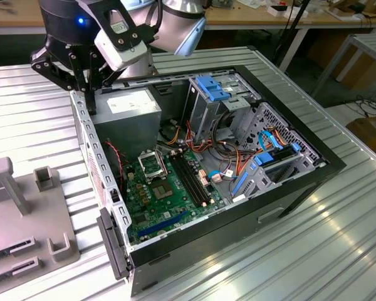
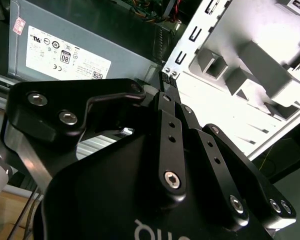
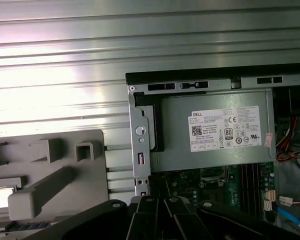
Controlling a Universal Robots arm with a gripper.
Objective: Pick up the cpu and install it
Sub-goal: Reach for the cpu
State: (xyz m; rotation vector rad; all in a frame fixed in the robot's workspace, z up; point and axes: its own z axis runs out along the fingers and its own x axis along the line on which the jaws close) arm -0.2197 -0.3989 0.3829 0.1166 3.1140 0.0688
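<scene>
Logged gripper (image 1: 91,94) above the computer case (image 1: 250,210), at its edge beside the power supply (image 1: 133,108). Read jaws as drawn together at the tips in the second wrist view, nothing seen between them. Located likely cpu (image 3: 2,196), a pale square, seated in a recess of the grey fixture (image 3: 65,142) on the table (image 1: 338,251) beside the case. Judged task barely begun: pickup not done, socket (image 1: 151,165) on the motherboard (image 1: 169,204) apparently unfilled. Noted fixture cut off at the picture's edge in the first wrist view; could not confirm chip's identity or socket interior.
</scene>
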